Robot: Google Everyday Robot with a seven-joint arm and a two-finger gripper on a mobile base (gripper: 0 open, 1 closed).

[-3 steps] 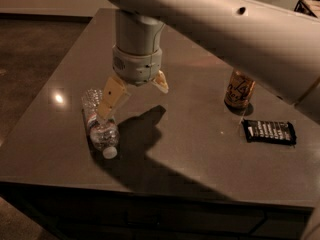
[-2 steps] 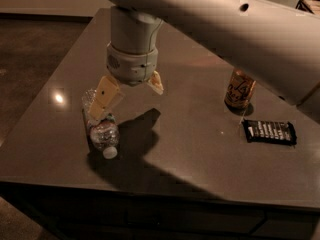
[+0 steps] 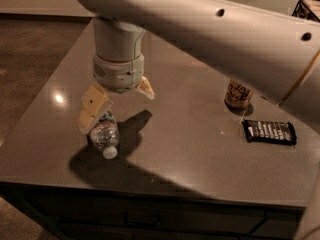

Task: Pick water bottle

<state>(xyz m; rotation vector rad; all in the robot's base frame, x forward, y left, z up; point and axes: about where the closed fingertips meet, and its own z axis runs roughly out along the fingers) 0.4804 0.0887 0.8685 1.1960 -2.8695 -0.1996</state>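
The water bottle lies on its side on the counter, cap pointing out from under the near finger. That's probably why the gripper comes at it from straight above. The fingers are spread wide and hold nothing; one sits over the bottle's far end, and I can't tell if it's touching. The other finger is off to the far side. Compared with a second ago, the gripper has slid over toward the bottle, while the bottle hasn't budged. The can sits well clear of the fingers.
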